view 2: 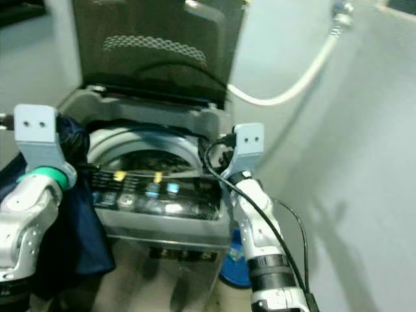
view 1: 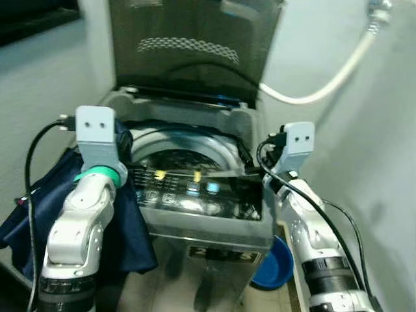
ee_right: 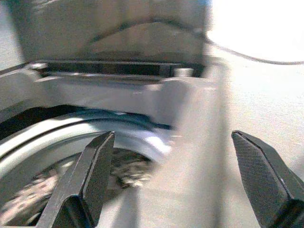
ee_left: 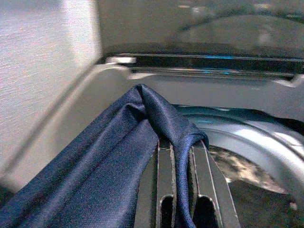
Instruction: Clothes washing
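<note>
My left claw (ee_left: 183, 199) pinches a dark blue garment (ee_left: 109, 166), smooth and folded, at the open washing machine's (view 1: 195, 188) left rim. My right claw (ee_right: 178, 175) gapes wide over its right rim.

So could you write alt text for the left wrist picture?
A dark blue matte cloth is pinched in the robot's left gripper, held at the rim of an open grey top-loading washing machine, with its silver drum beyond.
</note>
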### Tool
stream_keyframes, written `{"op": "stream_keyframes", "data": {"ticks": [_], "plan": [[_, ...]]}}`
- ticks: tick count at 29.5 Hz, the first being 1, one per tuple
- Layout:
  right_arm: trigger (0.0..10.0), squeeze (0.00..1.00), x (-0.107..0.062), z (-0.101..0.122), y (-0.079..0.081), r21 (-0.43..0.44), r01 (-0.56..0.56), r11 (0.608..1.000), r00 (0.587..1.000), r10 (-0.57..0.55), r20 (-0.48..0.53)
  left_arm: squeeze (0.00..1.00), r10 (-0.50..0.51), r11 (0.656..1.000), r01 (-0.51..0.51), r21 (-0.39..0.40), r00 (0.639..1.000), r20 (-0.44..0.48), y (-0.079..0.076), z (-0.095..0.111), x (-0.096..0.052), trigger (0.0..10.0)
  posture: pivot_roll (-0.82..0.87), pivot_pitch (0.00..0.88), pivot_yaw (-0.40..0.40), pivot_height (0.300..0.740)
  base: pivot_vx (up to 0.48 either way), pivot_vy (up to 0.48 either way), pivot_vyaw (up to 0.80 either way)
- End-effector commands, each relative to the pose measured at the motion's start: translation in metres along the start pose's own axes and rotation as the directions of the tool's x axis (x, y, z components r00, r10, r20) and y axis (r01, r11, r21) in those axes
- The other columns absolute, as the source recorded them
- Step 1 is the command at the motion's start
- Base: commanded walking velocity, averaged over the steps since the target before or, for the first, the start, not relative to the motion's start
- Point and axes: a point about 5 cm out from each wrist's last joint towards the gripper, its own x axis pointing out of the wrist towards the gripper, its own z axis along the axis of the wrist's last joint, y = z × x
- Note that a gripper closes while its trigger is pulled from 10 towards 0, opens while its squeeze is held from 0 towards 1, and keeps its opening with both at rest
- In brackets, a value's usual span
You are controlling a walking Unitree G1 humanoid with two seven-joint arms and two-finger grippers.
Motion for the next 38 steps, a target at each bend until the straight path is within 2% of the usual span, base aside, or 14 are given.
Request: {"op": "stream_keyframes", "data": {"ticks": [1, 21, 26, 38], "plan": [[10.0, 0.00, -0.002, -0.001, -0.003, 0.009, 0.012, 1.000, 1.000, -0.012, -0.005, 0.00, -0.036, 0.999, 0.037, -0.010, 0.999, 0.037, -0.007, 0.008, -0.001, 10.0, 0.04, 0.068, 0.005, 0.740, 0.000, 0.000, -0.80], [10.0, 0.00, 0.000, 0.002, -0.001, 0.013, -0.005, 1.000, 1.000, 0.005, 0.004, 0.00, -0.034, 0.998, 0.037, -0.045, 0.997, 0.067, -0.007, 0.010, -0.006, 10.0, 0.04, 0.065, -0.010, 0.740, 0.000, 0.000, -0.80], [10.0, 0.00, 0.000, 0.002, 0.003, -0.009, -0.030, 1.000, 1.000, 0.030, 0.007, 0.00, -0.033, 0.997, 0.038, -0.066, 0.997, 0.067, -0.007, 0.010, -0.006, 10.0, 0.04, 0.059, -0.016, 0.740, 0.000, 0.480, 0.00], [10.0, 0.00, 0.001, 0.002, 0.007, -0.004, -0.040, 0.999, 0.999, 0.040, 0.005, 0.00, -0.029, 0.998, 0.033, -0.059, 0.997, 0.075, -0.005, 0.011, -0.008, 10.0, 0.05, 0.059, -0.019, 0.740, 0.000, 0.480, 0.00]]}}
